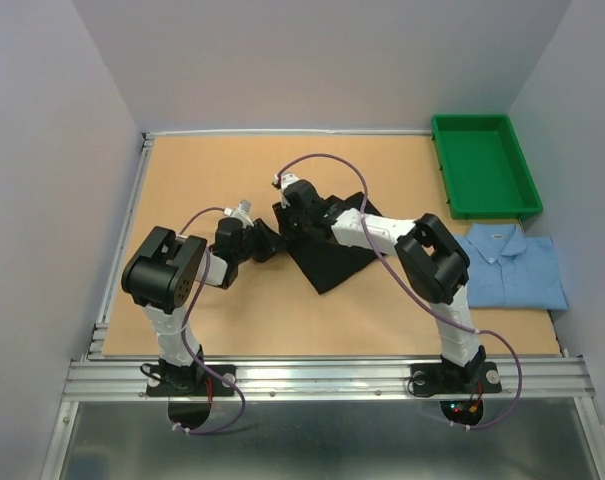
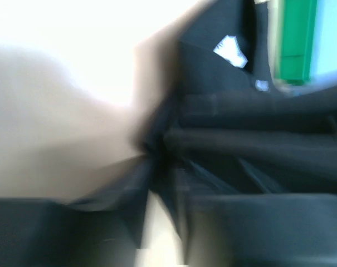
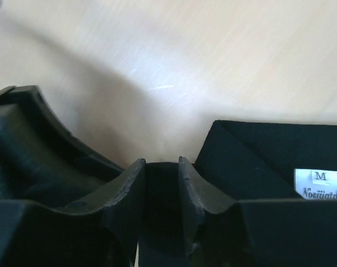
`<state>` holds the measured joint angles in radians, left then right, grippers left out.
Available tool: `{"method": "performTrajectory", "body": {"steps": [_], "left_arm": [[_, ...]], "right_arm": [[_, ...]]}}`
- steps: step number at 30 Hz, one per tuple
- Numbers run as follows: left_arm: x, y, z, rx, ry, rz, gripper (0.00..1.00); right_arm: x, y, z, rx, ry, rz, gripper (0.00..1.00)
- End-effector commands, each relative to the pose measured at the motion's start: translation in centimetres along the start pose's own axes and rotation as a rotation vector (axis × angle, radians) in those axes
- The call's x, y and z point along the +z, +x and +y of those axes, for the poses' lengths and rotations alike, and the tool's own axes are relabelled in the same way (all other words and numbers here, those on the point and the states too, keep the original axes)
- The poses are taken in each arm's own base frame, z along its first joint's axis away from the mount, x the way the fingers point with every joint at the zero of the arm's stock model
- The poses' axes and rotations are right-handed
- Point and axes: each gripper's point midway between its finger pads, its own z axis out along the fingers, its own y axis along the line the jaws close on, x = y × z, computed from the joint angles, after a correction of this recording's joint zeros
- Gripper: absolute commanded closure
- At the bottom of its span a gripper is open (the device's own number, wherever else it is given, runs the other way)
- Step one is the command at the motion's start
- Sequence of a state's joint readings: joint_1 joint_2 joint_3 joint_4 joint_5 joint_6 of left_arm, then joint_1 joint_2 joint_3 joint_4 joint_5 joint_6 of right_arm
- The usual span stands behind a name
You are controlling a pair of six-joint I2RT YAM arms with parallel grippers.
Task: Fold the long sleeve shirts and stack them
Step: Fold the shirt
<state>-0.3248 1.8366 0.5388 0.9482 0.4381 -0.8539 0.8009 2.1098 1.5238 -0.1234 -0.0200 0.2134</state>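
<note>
The black shirt (image 1: pixel 327 262) lies partly folded mid-table, its near corner pointing toward me. My left gripper (image 1: pixel 265 241) is at its left edge, partly open; the left wrist view is motion-blurred and shows dark cloth bunched at the jaws (image 2: pixel 159 158). My right gripper (image 1: pixel 289 208) is at the shirt's far left corner, its fingers close together with black cloth between them (image 3: pixel 161 164). The shirt's collar with a white size label (image 3: pixel 322 184) shows beside it. The light blue shirt (image 1: pixel 512 265) lies folded at the right edge.
A green plastic tray (image 1: pixel 457 165) stands at the back right corner, just beyond the blue shirt; it also shows in the left wrist view (image 2: pixel 295 39). Grey walls close the table on three sides. A metal rail runs along the near edge (image 1: pixel 322 375).
</note>
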Motion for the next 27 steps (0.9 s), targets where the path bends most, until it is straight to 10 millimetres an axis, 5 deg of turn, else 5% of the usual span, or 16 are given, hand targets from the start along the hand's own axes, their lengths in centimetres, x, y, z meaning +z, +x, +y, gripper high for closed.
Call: {"method": "performTrajectory", "body": {"steps": [1, 6, 8, 16, 20, 22, 23, 25, 27], "left_arm": [[-1.4, -0.6, 0.1, -0.008, -0.039, -0.035, 0.49], [-3.3, -1.8, 1.4, 0.036, -0.185, -0.073, 0.2], [-4.5, -2.8, 1.3, 0.05, -0.245, -0.109, 0.16], [-8.2, -4.9, -2.4, 0.079, -0.26, -0.206, 0.25], [-6.9, -5.3, -8.0, 0.142, -0.157, -0.214, 0.29], [-5.0, -4.2, -9.6, 0.174, -0.135, -0.165, 0.33], [-4.3, -5.1, -11.9, 0.19, -0.096, -0.18, 0.35], [-2.2, -5.2, -13.4, 0.208, -0.08, -0.158, 0.4], [-0.3, -4.8, -12.8, 0.209, -0.106, -0.138, 0.45]], "right_arm": [[-2.2, -5.0, 0.5, -0.02, 0.031, -0.136, 0.61], [-6.3, -10.1, -2.7, 0.054, 0.111, -0.26, 0.43], [-8.4, -11.0, -4.1, 0.087, 0.125, -0.29, 0.4], [-15.1, -10.1, -12.2, 0.28, 0.181, -0.337, 0.41], [-17.1, -7.7, -15.9, 0.413, 0.14, -0.314, 0.46], [-17.4, -6.3, -16.5, 0.458, 0.124, -0.3, 0.51], [-17.4, -5.9, -16.5, 0.47, 0.1, -0.294, 0.53], [-17.4, -4.6, -17.4, 0.507, 0.09, -0.287, 0.57], [-17.3, -3.5, -18.5, 0.552, 0.087, -0.289, 0.6]]}}
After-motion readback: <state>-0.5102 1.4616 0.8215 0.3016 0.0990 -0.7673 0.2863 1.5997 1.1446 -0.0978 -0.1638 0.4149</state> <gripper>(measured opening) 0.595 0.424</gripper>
